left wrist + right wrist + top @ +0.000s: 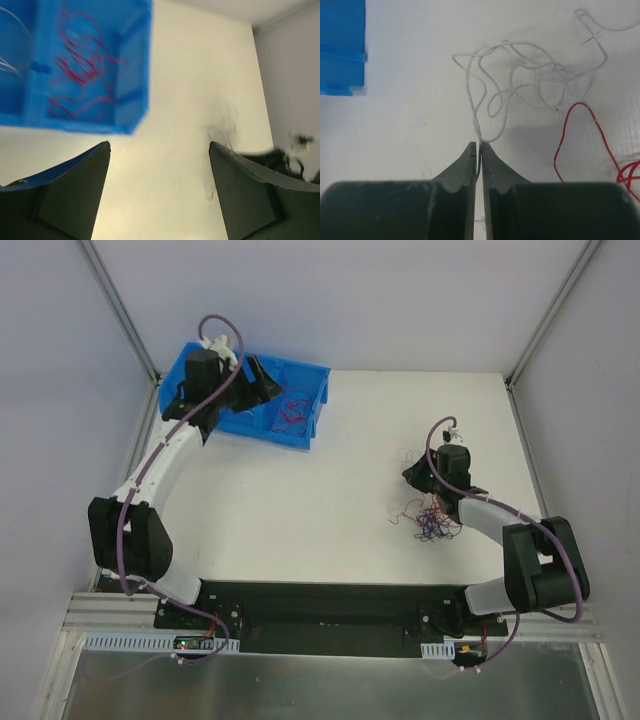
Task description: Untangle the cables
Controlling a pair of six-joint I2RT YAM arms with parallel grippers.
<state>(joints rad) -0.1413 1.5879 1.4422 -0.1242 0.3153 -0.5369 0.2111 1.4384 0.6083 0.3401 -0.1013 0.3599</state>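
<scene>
The right gripper (479,145) has its two dark fingers pressed together on the bottom loop of a thin white curly wire (520,75). From the fingertips the wire spreads in loose coils over the white table top (410,100) toward the upper right of the right wrist view. A hair-thin red wire (572,130) lies just right of those coils and arches down toward the lower right edge. A corner of the blue plastic bin (340,45) shows at the upper left of that view, well apart from the white wire.

In the top view, a small tangle of red and dark purple wires (430,522) lies on the table right of centre, just below the right arm's wrist. The bin sits at the upper left of the table, and the left arm reaches over it.

The left gripper (160,145) is spread wide with nothing between its fingers. In the left wrist view, a bunch of curly red wires (80,75) lies inside one compartment of the bin, at the upper left of the frame. A few pale strands show in the next compartment at the far left edge, too faint to make out. A dark, blurred wisp of wires (225,120) lies on the table at middle right.
</scene>
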